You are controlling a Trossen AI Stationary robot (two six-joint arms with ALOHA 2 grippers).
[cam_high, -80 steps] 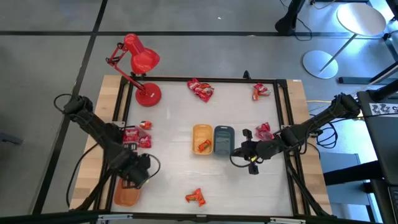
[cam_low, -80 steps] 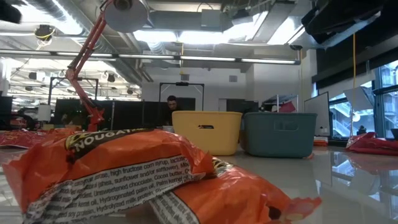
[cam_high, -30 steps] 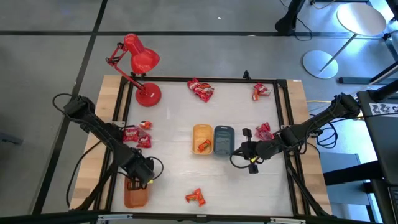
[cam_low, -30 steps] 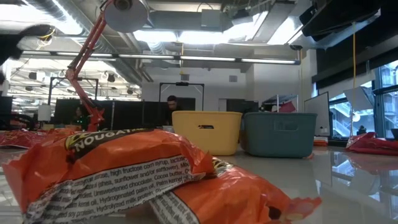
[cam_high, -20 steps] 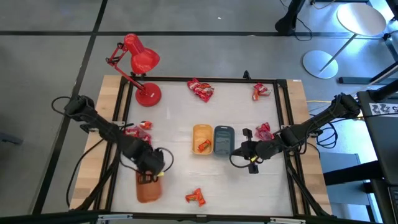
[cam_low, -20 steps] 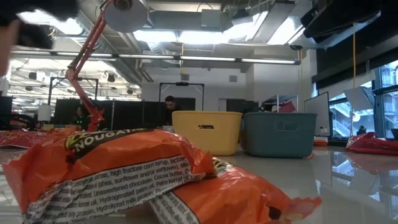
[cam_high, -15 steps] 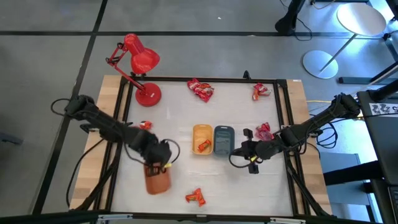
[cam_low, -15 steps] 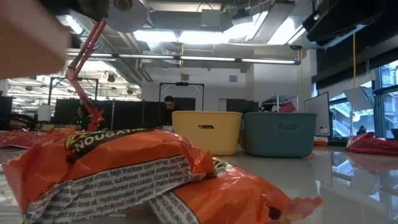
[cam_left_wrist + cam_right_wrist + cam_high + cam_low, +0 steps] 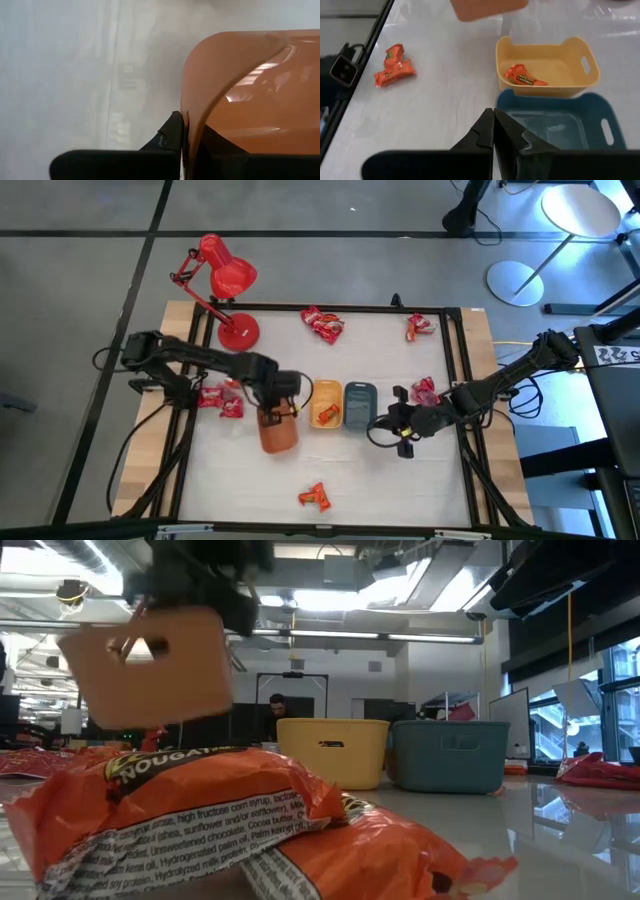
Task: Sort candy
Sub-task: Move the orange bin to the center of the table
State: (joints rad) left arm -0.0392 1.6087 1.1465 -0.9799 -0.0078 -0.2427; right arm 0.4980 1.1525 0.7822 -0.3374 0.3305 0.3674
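You have just swung the orange tray [image 9: 279, 431] in from the near left corner of the bench [image 9: 400, 480]; it now hangs just left of the yellow tray [image 9: 324, 402], and the low view shows it clear of the surface. That suggests you are lining up a third bin beside the other two before sorting goes on.

From the left: the left arm reaches out from the bench's left edge, bent at the elbow, and the left pincer [image 9: 275, 412] is pinching the orange tray's wall — the left wrist view shows a finger on each side of the rim.

Candy is scattered widely: a red pile [image 9: 220, 400] behind that arm, a pair of orange wrappers [image 9: 315, 498] near the front edge, a red cluster [image 9: 323, 324] at the back, one orange piece [image 9: 325, 415] already in the yellow tray. The grey-blue tray [image 9: 360, 406] looks empty. More candy lies at the back right [image 9: 419, 327] and mid right [image 9: 424, 391].

The right arm stretches in low from the right — its pincer [image 9: 393, 423], pressed together on nothing, waits just beside the grey-blue tray.
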